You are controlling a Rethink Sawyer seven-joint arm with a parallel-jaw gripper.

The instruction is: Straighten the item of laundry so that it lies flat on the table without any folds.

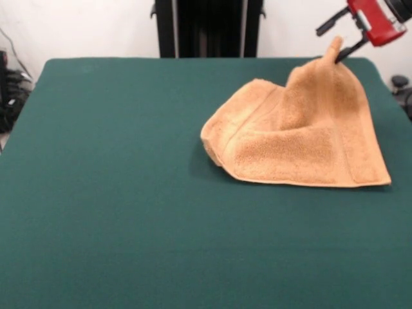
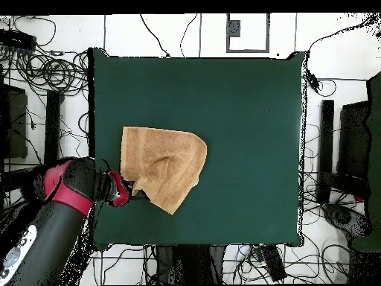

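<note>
claw (image 1: pixel 339 56), angled down from the red arm, seemingly pinches the towel's (image 1: pixel 302 138) lifted corner above the table (image 1: pixel 116 193).

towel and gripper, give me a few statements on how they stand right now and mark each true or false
1. The gripper holds one corner of the towel lifted off the table. True.
2. The towel lies fully flat with no folds. False: it rises in a peak to the jaws, with creases below.
3. In the front view the towel sits in the right half of the table. True.
4. The towel hangs over the table's edge. False: in the overhead view it lies wholly on the green surface.
5. The jaws are open and clear of the towel. False: they are shut on its corner.
</note>
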